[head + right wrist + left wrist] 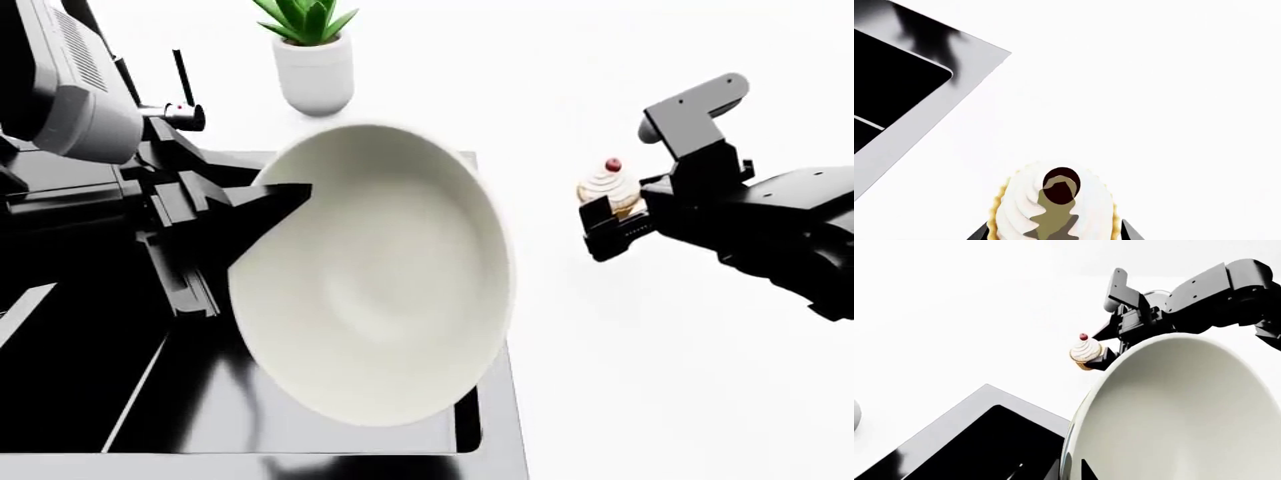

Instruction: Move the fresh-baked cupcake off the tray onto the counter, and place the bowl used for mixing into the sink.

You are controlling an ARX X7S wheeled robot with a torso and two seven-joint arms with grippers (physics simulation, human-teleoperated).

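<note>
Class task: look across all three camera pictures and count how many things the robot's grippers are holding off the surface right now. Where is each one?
2. The bowl is in the left gripper, tilted over the sink. The cupcake is in the right gripper, above the counter. Nothing else appears held.

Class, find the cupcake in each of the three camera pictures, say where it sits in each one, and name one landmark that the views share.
Head view: the cupcake is right of centre, in the right gripper, over the white counter.
Left wrist view: the cupcake is near the middle, just beyond the bowl rim.
Right wrist view: the cupcake fills the bottom centre.
Shared landmark: the black sink, in all three.
</note>
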